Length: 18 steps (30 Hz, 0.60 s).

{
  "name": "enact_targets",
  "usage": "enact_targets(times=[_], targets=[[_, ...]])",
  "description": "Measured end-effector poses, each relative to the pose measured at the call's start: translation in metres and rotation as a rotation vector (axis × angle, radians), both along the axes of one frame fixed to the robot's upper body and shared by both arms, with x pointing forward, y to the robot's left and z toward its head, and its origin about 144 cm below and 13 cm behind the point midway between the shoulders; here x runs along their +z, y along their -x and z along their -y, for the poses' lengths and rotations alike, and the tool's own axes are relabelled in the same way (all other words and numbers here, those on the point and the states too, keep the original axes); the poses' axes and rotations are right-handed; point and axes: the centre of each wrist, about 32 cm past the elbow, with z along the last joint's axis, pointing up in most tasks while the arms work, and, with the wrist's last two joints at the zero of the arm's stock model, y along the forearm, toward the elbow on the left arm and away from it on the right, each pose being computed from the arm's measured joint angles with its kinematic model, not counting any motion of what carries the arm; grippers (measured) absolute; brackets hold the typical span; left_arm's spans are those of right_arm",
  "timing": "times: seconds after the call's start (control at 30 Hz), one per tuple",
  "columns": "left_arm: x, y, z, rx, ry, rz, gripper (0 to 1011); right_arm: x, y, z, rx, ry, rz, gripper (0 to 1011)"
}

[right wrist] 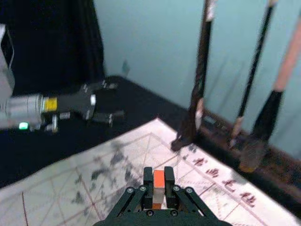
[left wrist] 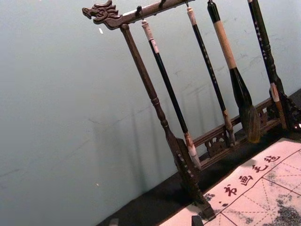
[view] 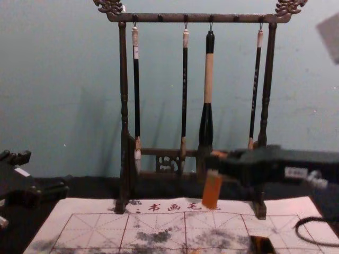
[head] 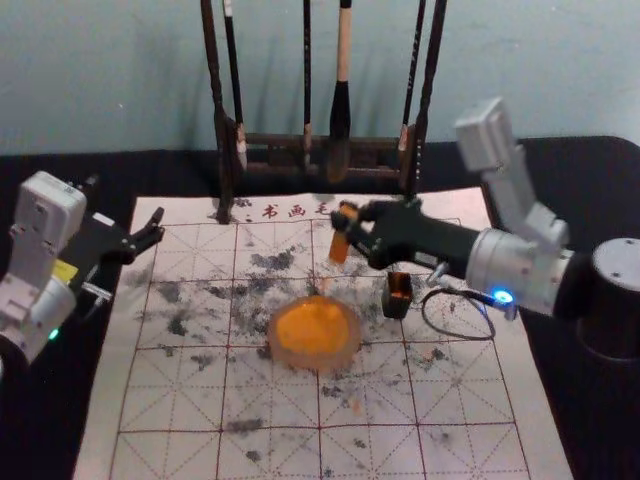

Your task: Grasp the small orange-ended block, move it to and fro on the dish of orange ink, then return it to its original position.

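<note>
Orange at its ends and pale between, the block (right wrist: 159, 188) is gripped between the fingers of the right gripper (right wrist: 159, 178), which are closed in on its two sides. It hangs above the far part of the marked mat (head: 270, 400), near upright, its lower end leaning a little to the robot's left in the chest view. The gripper comes at it from the right, so the block's long axis runs down, across the arm's reach.

What matters for the coming move is the dish of orange ink (head: 315, 333): it lies lower than the block, nearer the robot and slightly left. If the dipping is still to do, the right arm likely has to draw back and sink, lower end first. The dark container (head: 397, 304) sits just right of the dish, and a low path could knock it. Whether the block has already met the ink, I cannot tell.

Over at the mat's left edge, the left gripper (right wrist: 115, 100) waits with fingers spread, much farther from the block. Behind the block stands the brush rack (view: 196, 18).
</note>
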Motion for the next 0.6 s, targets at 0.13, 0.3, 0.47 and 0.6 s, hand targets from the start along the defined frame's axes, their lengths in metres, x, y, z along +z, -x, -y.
enact_targets(times=[0.13,0.3,0.47,0.6], targets=[[0.000,0.000,0.000,0.000,0.000,0.000,1001,0.007,0.008,0.005,-0.045,-0.036,0.015,132],[0.000,0.000,0.000,0.000,0.000,0.000,1001,0.011,0.022,0.013,-0.131,-0.066,0.055,132],[0.000,0.000,0.000,0.000,0.000,0.000,1001,0.009,0.033,0.018,-0.201,-0.076,0.072,132],[0.000,0.000,0.000,0.000,0.000,0.000,1001,0.003,0.044,0.022,-0.249,-0.074,0.079,132]])
